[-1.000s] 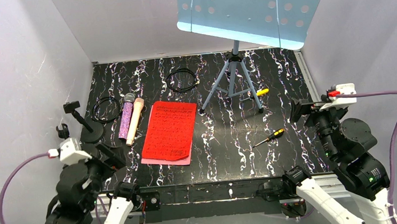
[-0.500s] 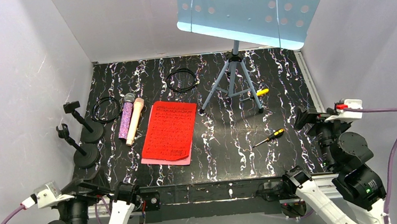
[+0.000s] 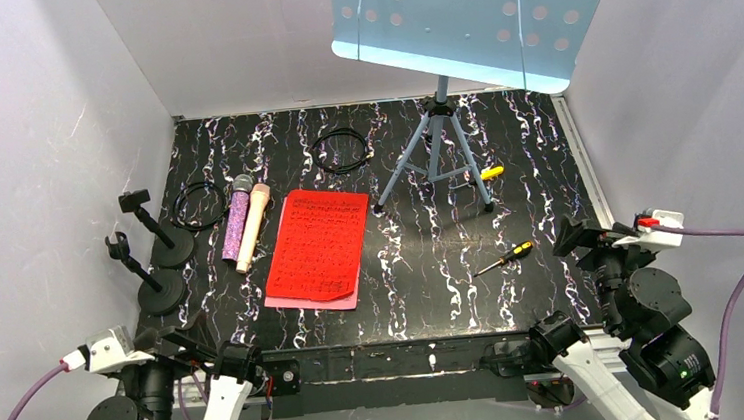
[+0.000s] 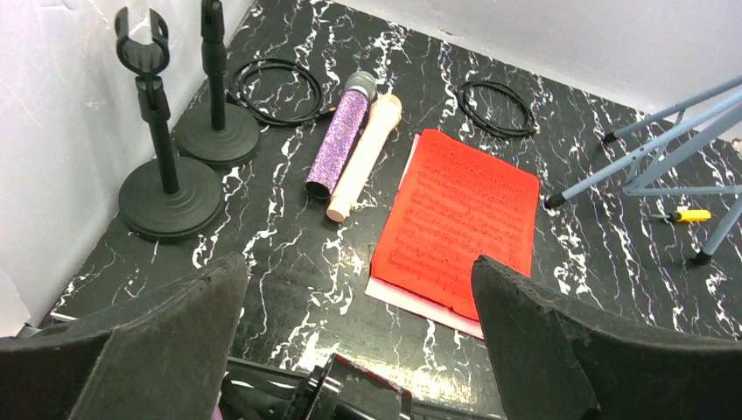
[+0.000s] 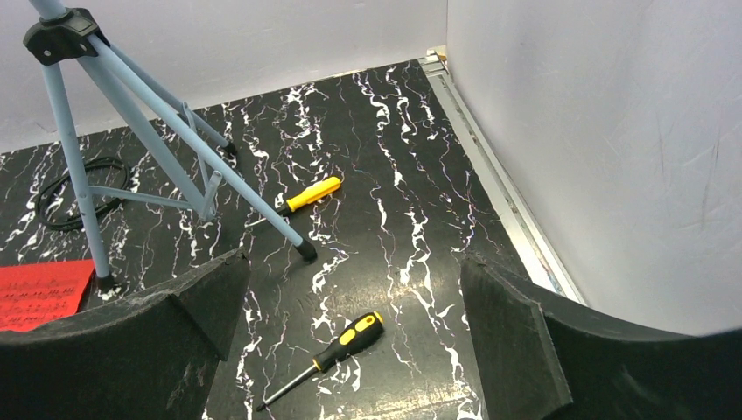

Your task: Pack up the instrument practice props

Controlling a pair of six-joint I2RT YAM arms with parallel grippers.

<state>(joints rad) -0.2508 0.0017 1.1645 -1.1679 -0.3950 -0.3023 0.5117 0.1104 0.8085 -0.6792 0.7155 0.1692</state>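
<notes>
Presently both arms are held high at the near edge of the black marbled table [image 3: 423, 266], one at each corner; the left gripper [image 4: 359, 337] has its jaws spread wide with nothing between them, and the right gripper [image 5: 350, 346] is likewise spread and empty.

The purple glitter microphone [image 4: 341, 144] and the cream microphone [image 4: 363, 157] lie side by side, touching, on the left part of the table; just to their right lies the red sheet-music page [image 4: 459, 223], flat on a pink page [image 4: 420, 308] whose near edge peeks out beneath it. Two black round-based mic posts [image 4: 171, 197] [image 4: 217, 140] stand upright close to the left wall, their bases just beside each other; a coiled black cable [image 4: 276, 92] lies beside the farther post, and another coil [image 3: 341, 149] near the back.

A blue music stand [image 3: 434, 155] rises on its tripod right of centre; one yellow-handled screwdriver [image 5: 311, 194] lies by a tripod foot, the other [image 5: 337, 343] nearer the right gripper.
</notes>
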